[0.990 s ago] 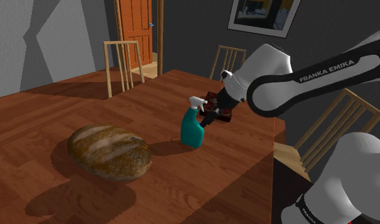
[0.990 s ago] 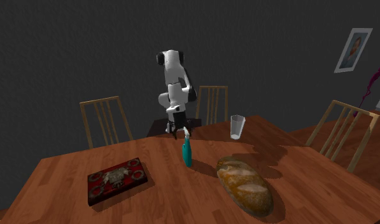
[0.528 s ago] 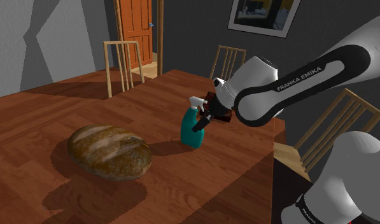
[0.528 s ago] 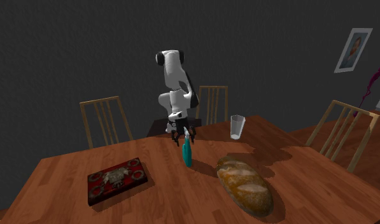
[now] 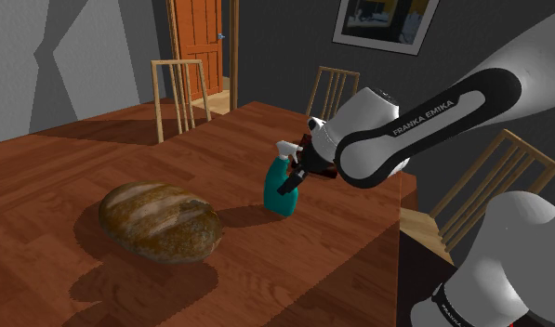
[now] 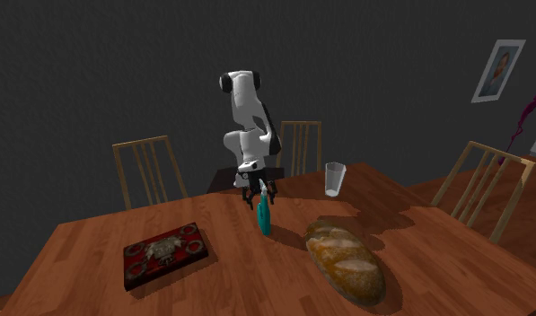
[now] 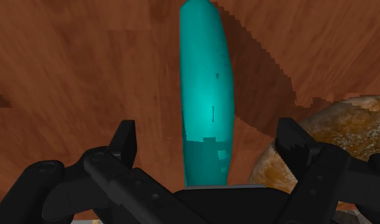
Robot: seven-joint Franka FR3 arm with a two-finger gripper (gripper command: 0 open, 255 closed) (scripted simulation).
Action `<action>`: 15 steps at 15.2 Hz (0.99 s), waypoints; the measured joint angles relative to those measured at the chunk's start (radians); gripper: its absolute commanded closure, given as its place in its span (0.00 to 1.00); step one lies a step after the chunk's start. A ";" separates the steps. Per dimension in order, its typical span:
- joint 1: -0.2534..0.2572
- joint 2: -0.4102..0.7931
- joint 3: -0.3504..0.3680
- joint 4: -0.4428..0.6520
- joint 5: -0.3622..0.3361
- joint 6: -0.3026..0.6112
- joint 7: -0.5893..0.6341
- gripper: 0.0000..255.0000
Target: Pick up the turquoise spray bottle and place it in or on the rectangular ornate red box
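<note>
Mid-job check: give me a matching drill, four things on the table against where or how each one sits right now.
Things:
1. spray bottle
2. ornate red box
3. bread loaf
4. glass

States:
A. clear, upright near the table edge farthest from the second exterior camera
B. flat on the table, at the second exterior view's lower left
C. turquoise, upright inside the open end effector, untouched
D. brown, lying at the second exterior view's lower right

Pairs: 1-C, 2-B, 3-D, 4-A

Dark walls (image 5: 277,46), an orange door (image 5: 199,42), a framed picture (image 5: 385,20) and wooden chairs (image 5: 179,64) surround the table (image 5: 80,158).
</note>
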 measured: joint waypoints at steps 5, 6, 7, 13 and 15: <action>0.000 0.000 0.000 0.000 0.000 0.000 0.000 1.00; 0.000 0.000 0.000 0.000 0.000 0.000 0.000 1.00; 0.000 0.000 0.000 0.000 0.000 0.000 0.000 1.00; -0.014 -0.014 0.011 0.005 -0.013 -0.020 0.011 1.00; -0.035 -0.041 0.028 0.012 -0.032 -0.054 0.031 1.00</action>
